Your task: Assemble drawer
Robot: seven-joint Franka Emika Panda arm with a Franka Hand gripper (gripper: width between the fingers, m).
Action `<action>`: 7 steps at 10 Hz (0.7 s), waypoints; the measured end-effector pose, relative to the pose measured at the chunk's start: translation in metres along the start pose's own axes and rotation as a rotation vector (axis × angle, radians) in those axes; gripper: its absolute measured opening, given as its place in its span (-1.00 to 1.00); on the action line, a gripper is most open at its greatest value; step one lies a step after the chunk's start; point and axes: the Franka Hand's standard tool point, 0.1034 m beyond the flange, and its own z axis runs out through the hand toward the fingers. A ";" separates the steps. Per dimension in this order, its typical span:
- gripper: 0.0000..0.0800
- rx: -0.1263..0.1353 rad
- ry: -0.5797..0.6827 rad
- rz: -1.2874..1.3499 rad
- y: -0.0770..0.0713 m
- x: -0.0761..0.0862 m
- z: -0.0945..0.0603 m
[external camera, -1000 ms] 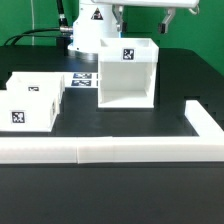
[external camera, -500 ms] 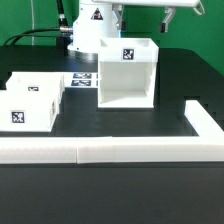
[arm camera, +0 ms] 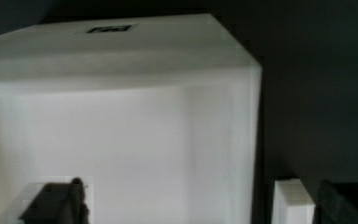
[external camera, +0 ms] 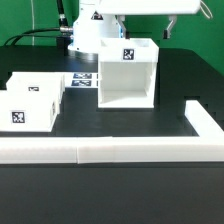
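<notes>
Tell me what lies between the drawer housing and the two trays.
In the exterior view, the marker board lies on the black table between the housing and the trays.

A black table (external camera: 110, 205), evenly lit, is edged by a low white strip (external camera: 100, 150). Behind stands a green wall (external camera: 18, 14), with black cables (external camera: 32, 36) at the exterior view's left.
</notes>
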 end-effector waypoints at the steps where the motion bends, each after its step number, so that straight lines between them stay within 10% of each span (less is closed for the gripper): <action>1: 0.62 0.007 0.011 -0.014 -0.005 -0.004 0.003; 7: 0.62 0.012 0.008 -0.027 -0.011 -0.012 0.010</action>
